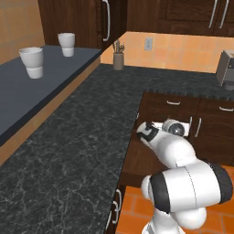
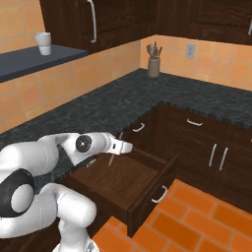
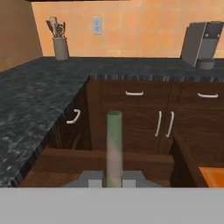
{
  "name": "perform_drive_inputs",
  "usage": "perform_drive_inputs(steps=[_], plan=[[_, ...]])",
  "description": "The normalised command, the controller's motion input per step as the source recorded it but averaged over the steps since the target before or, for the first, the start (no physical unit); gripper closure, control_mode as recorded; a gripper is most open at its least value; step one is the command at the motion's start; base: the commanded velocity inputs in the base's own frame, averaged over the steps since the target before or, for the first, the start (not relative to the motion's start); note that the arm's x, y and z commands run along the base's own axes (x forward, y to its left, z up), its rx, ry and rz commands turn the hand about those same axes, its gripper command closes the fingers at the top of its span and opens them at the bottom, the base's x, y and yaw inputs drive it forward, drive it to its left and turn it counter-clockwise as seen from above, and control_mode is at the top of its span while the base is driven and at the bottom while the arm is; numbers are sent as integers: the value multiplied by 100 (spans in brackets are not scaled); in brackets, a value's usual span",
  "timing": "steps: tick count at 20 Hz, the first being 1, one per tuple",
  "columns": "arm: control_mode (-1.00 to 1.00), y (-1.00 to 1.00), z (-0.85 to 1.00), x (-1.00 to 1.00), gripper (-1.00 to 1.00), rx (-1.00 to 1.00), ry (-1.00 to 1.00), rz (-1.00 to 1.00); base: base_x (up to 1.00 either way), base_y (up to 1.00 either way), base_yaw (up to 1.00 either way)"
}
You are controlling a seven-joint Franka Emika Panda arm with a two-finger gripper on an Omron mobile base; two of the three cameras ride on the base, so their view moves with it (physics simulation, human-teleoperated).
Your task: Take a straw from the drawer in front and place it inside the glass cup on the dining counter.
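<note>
A kitchen corner of orange tile walls and dark wood cabinets wraps a black speckled countertop [image 2: 147,98]. Below the claw [image 2: 129,146] the drawer [image 2: 129,183] stands pulled out over the orange floor. The claw's jaws are clamped on the straw [image 3: 114,146], which rises straight up between them, pale and thin, above the drawer's interior.
</note>
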Motion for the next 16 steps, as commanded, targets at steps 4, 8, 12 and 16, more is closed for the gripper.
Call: perform_drive_inputs(steps=[4,8,12,16], plan=[[-100,-13,100,0,100,8,12,0,0,0,0],[-100,-19,100,0,100,14,13,0,0,0,0],[-100,-14,100,-20,100,12,19,0,0,0,0],[-100,-1,35,-91,100,4,9,3,0,0,0]])
